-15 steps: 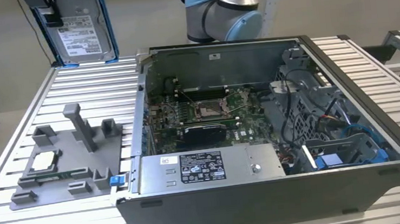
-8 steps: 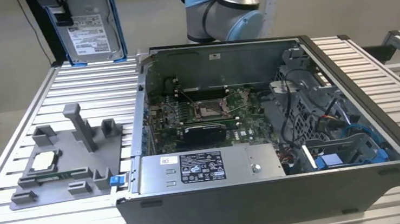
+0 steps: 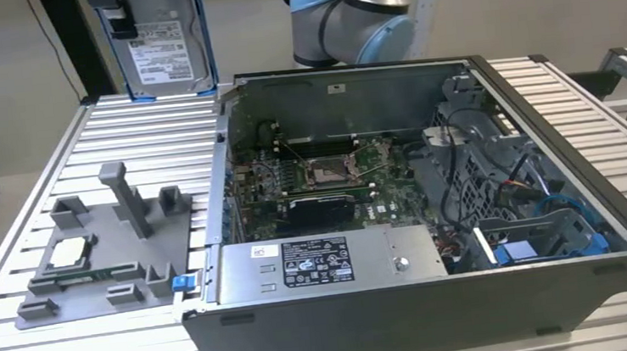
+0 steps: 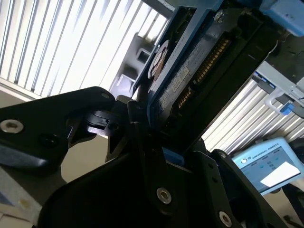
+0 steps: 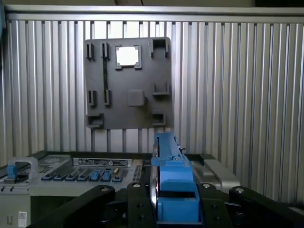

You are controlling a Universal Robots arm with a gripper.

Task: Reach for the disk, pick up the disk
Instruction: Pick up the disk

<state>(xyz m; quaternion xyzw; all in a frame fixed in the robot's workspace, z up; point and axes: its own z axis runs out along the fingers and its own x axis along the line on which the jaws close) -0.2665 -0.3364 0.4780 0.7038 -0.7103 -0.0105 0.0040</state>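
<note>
We've got the pincer (image 5: 175,209) clamped on the disk (image 3: 164,52), hanging upright above the worktop (image 3: 116,133) beside the open case (image 3: 417,320); we want an even squeeze on its blue rails (image 5: 173,175), no tilt.

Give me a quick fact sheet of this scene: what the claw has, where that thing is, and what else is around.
Claw: gripper shut on the disk
Held item: disk, white label on its face, blue rails along its edges
Disk position: up in the air, clear of the slatted table, near the exterior view's upper left
On the table: grey fixture tray carrying a square chip
Also on the table: open computer case, circuit boards and cables exposed
Task status: disk picked up
</note>
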